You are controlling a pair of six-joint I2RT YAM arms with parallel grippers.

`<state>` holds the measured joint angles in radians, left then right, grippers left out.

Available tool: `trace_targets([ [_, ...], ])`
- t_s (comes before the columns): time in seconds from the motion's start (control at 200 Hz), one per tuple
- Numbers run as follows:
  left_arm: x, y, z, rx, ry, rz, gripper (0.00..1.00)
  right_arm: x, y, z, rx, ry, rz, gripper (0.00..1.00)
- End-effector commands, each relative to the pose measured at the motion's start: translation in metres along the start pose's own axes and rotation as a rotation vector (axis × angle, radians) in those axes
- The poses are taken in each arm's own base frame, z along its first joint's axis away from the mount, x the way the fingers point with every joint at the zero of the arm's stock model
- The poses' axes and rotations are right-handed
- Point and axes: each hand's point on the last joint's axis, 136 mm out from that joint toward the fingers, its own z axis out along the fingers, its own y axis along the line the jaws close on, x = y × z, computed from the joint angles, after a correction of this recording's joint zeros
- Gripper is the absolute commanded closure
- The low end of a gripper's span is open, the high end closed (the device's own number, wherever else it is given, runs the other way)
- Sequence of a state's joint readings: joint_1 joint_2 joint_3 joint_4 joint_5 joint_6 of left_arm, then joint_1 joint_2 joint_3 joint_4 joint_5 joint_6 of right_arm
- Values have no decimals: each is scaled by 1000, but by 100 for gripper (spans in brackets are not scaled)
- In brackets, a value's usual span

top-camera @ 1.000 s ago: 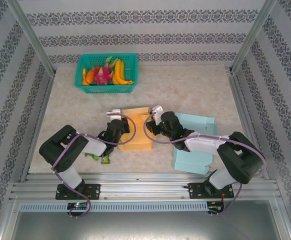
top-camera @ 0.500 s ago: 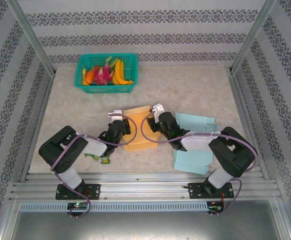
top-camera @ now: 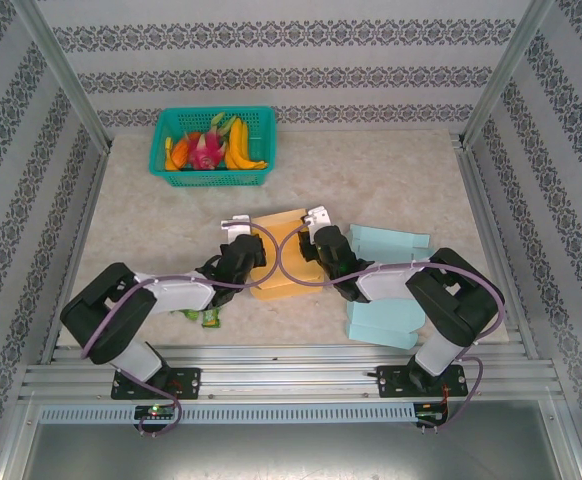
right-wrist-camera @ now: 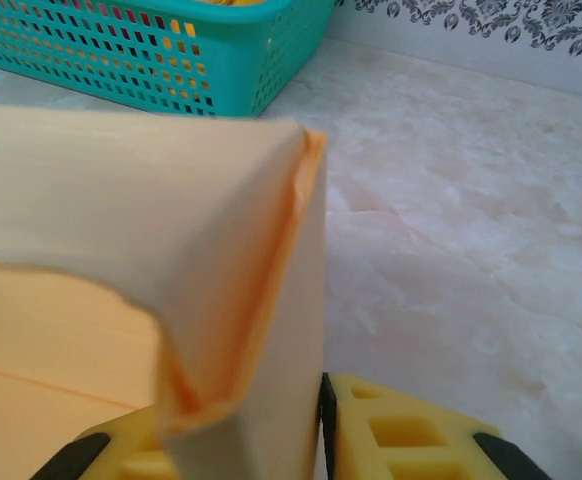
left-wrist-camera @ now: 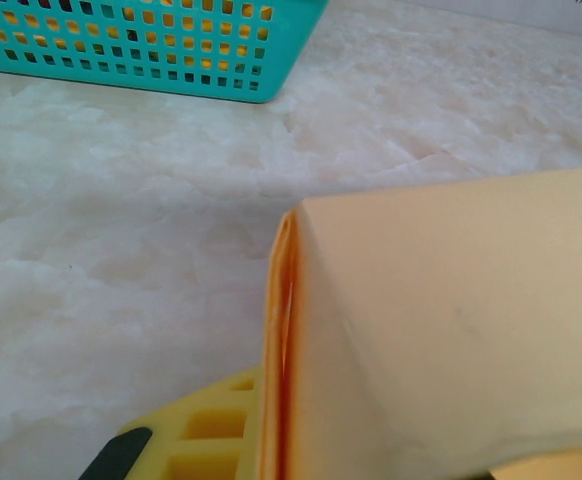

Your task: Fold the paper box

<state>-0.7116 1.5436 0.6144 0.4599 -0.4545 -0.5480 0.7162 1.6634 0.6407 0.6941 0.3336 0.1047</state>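
The box (top-camera: 279,268) lies mid-frame between both claws. The right gripper (right-wrist-camera: 317,440) pinches its right wall. The left gripper (top-camera: 243,246) grips the left wall.

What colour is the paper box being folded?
The paper box is pale orange, clearest in the right wrist view.

The paper box (top-camera: 281,282) is lying at mid-frame; the basket (top-camera: 211,177) is sitting behind it at upper left, other boxes (top-camera: 383,320) lying just right.
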Motion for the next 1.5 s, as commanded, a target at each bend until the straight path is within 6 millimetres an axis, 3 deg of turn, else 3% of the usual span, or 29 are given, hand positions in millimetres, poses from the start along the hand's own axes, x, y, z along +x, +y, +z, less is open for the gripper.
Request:
trace_targets([
  [0.0,-10,-4,-13,-22,-4,-44,100,-3,-7,4,55,-14,6,79],
  [0.08,-13,-5,-18,-43,-9,-40,100,-3,-10,2,67,-14,8,80],
  [0.235,-16,-1,-26,-107,-14,-33,100,-5,-20,-5,91,-15,35,95],
  [0.33,-18,7,-31,-183,-27,-35,100,-7,-27,-8,130,-3,43,95],
  [0.495,-27,24,-52,-358,-78,-92,100,0,-57,-15,308,35,62,95],
  [0.639,-32,31,-60,-411,-107,-99,100,8,-67,-18,349,69,51,88],
  [0.889,-28,20,-53,-369,-74,-77,100,-2,-19,-16,-39,40,174,71],
  [1.039,-23,18,-48,-366,-59,-75,100,-7,3,-25,-160,33,173,65],
  [1.274,-21,13,-45,-353,-39,-75,100,-10,8,-33,-162,16,109,62],
  [1.494,-19,13,-44,-350,-29,-74,100,-17,7,-25,-127,4,73,64],
])
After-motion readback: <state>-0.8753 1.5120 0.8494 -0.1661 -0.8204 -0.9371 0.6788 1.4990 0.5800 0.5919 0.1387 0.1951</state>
